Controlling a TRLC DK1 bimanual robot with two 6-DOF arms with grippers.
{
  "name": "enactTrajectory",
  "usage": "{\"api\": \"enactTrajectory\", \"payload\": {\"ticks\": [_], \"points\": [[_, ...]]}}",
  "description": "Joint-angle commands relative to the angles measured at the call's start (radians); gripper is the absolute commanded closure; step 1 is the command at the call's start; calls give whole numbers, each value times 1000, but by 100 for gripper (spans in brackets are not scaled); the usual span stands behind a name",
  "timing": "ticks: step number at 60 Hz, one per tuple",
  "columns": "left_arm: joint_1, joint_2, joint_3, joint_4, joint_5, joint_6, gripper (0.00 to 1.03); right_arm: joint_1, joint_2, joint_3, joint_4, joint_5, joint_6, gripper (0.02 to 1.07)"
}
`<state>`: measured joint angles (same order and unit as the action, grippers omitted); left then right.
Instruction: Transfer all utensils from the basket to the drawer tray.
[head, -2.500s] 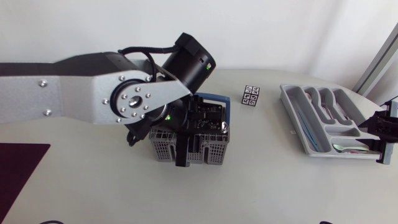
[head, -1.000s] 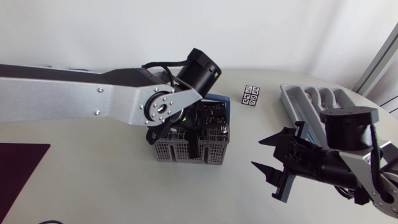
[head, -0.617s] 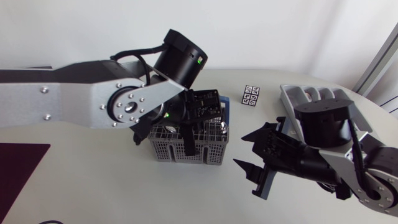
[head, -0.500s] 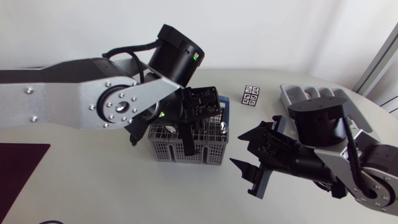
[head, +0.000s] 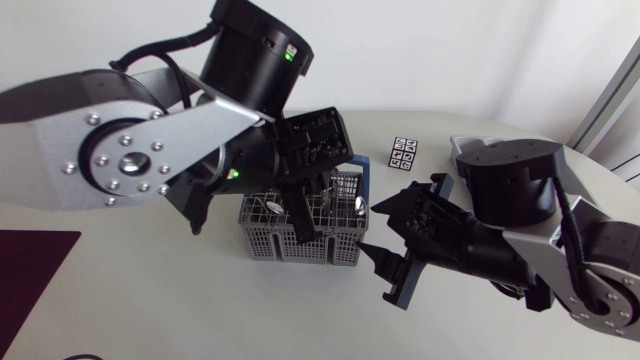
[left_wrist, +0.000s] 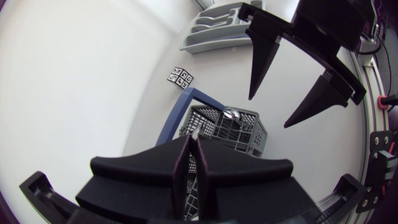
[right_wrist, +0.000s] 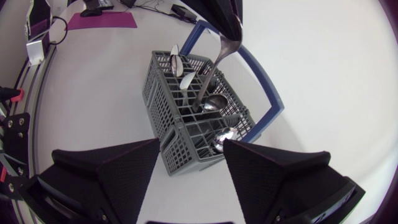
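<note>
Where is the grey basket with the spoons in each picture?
Head view: the basket sits in the middle, under the left gripper.
Left wrist view: the basket is just ahead of the left gripper, which is shut on a spoon.
Right wrist view: the basket is ahead of the open right gripper.
Shared landmark: the blue handle beside the basket shows in all three.

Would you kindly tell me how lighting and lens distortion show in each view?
Head view: even light, only faint shadow beneath the basket. Left wrist view: fisheye curves the table edge strongly. Right wrist view: bright glints on spoons in the basket.
</note>
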<state>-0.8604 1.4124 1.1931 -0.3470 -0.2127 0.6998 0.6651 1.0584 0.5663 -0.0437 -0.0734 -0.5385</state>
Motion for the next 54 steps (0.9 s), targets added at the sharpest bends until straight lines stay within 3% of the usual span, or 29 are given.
{"api": "enactTrajectory", "payload": {"ticks": [1,11,18,26,39,54], "points": [[-11,-44,40,-4,-28,-69,97,7,-25,26,16,9,66,33],[-15,-75,86,-21,-56,-186,97,11,-52,43,34,30,124,33],[-8,-56,149,-98,-48,-336,95,24,-72,64,39,52,152,33],[29,-7,223,-207,72,-499,95,67,-67,73,96,130,155,34],[110,39,280,-267,266,-632,95,88,-20,93,186,181,147,59],[152,56,296,-273,335,-688,95,106,31,130,206,201,135,73]]}}
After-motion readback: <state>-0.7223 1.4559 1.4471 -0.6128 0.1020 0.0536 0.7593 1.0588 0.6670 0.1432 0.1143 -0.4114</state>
